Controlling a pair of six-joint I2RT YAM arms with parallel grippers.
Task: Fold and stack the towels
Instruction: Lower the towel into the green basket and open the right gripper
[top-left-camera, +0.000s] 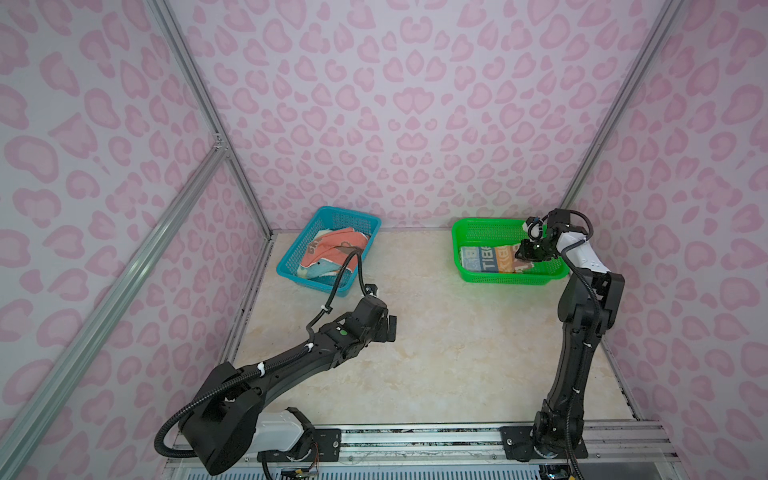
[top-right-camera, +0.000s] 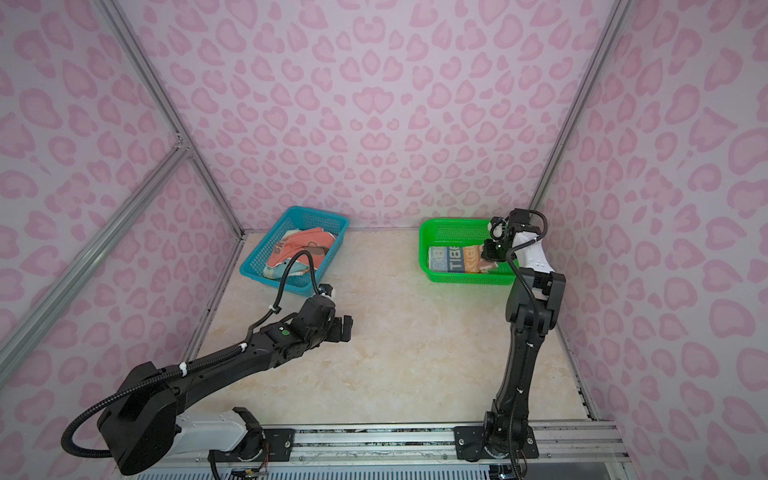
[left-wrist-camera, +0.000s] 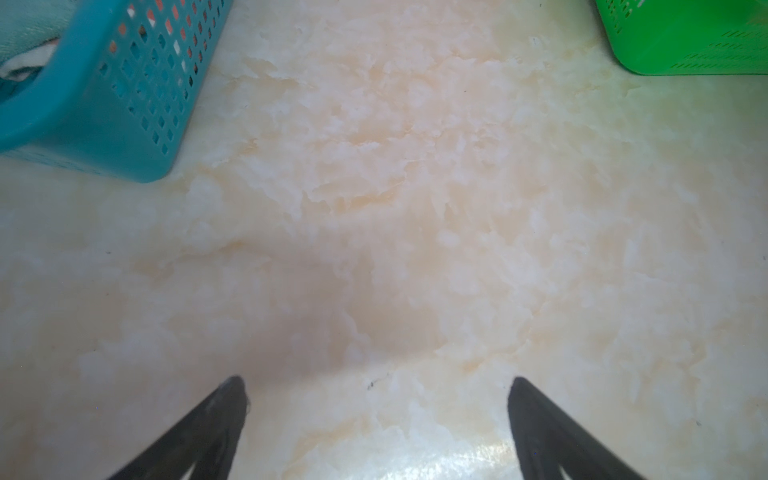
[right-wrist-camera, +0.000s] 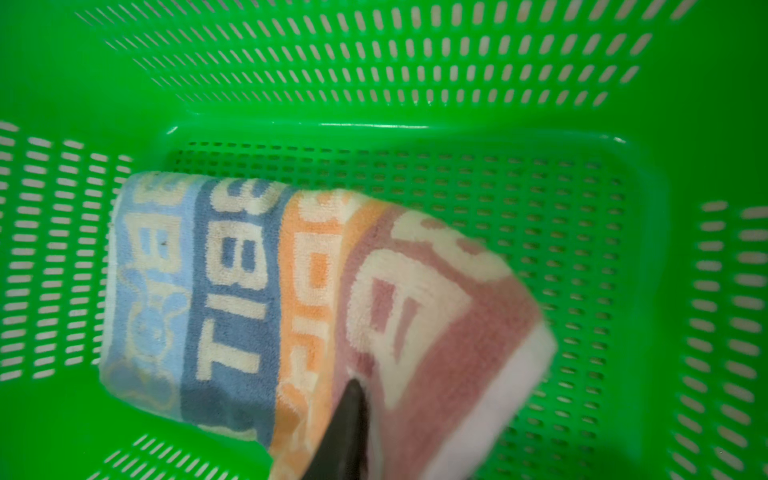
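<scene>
While the left pincer (left-wrist-camera: 376, 382) hangs with its two dark fingers (left-wrist-camera: 216, 415) spread wide and nothing between them, we see only bare marbled surface (left-wrist-camera: 415, 208) beneath it. In both top views it sits near the middle of the surface, a little toward 9 o'clock. At 11 o'clock stands the blue mesh basket (top-left-camera: 303, 280), and in it a crumpled coral towel (top-left-camera: 332, 249) lies over a light-blue cloth (top-left-camera: 322, 271). At 1 o'clock stands the green mesh basket (top-left-camera: 511, 279). The striped RABBIT towel (right-wrist-camera: 232, 291) lies folded on its floor, with bands of pale blue, darker blue, orange and dusty pink. The right pincer (top-left-camera: 525, 255) reaches down into this basket at the towel's 3 o'clock end. From the right wrist we make out one dark finger (right-wrist-camera: 349, 415) lying against the cloth where orange meets pink. The pink end looks raised and blurred. The other finger is hidden, so we cannot tell whether this pincer is clamped on the towel or apart.
</scene>
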